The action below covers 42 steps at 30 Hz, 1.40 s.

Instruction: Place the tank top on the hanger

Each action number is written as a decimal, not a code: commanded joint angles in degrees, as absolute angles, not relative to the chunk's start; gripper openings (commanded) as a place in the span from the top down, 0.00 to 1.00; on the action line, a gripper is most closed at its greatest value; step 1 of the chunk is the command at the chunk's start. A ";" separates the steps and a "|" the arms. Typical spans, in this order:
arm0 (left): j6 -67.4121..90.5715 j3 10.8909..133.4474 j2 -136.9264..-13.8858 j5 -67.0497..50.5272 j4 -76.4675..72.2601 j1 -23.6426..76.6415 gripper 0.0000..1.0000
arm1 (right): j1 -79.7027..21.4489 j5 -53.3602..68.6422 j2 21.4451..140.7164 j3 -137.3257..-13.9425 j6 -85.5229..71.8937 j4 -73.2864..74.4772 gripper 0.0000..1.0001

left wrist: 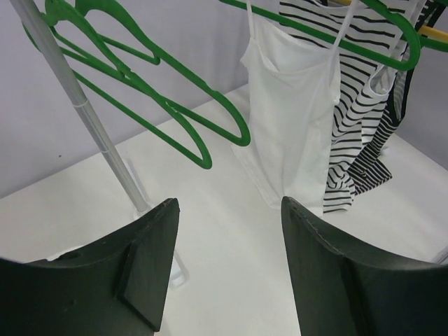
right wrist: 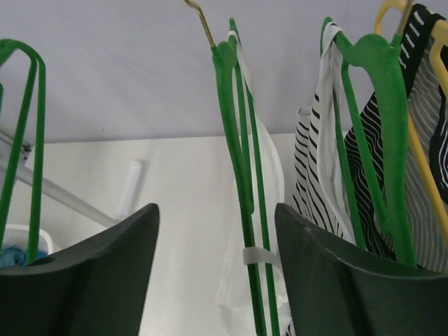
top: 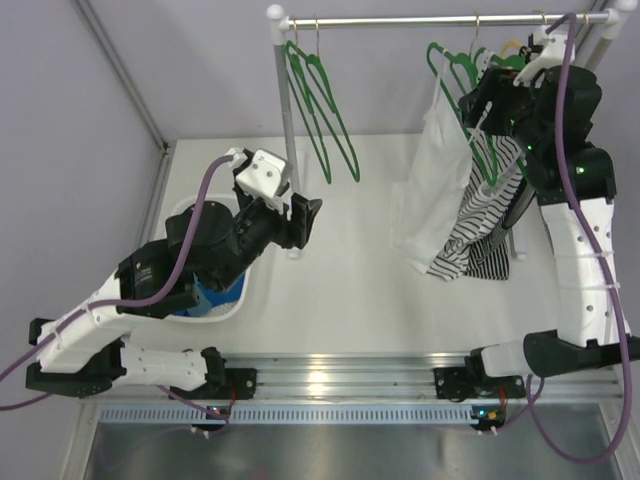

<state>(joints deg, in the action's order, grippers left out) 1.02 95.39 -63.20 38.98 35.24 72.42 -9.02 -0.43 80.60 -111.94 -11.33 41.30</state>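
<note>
while the white tank top hangs by its straps on a green hanger hooked on the rail at the far right, just left of a striped top, the right end effector sits beside that hanger, fingers wide apart, clamping nothing. the left end effector hovers over the counter near the rack post, likewise spread and empty.

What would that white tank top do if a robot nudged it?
Probably floppy: the tank top hangs in soft folds from thin straps. Likely light, as the fabric looks thin. It may swing on its green hanger.
</note>
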 commanded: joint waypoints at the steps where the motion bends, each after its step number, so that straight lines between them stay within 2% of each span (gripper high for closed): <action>1: 2.63 94.13 -62.31 40.96 35.25 72.33 0.35 | -8.26 -1.32 74.55 -110.57 -12.48 39.64 0.31; 6: 4.48 90.45 -61.26 41.66 34.54 72.25 0.35 | -8.35 3.94 67.86 -102.94 -14.49 39.64 0.16; 8: 5.80 88.43 -61.00 42.10 34.45 72.25 0.35 | -8.44 8.25 63.56 -97.14 -15.72 38.06 0.01; 13: 10.89 82.10 -59.60 44.20 34.01 72.25 0.35 | -12.03 16.43 52.94 -81.94 -22.32 32.44 0.00; 21: 21.60 68.83 -56.52 44.47 32.79 71.98 0.36 | -38.55 -3.41 46.94 -65.67 -26.01 33.58 0.00; 28: 25.66 61.89 -54.58 43.16 31.91 71.89 0.37 | -42.27 -4.48 41.67 -49.77 -29.09 26.64 0.00; 36: 27.85 54.76 -54.93 41.22 28.04 71.89 0.38 | -42.45 -3.08 41.49 -44.65 -27.25 30.23 0.00; 42: 30.32 50.10 -54.67 40.87 24.00 71.89 0.38 | -44.03 -5.35 36.74 -40.61 -26.02 29.35 0.00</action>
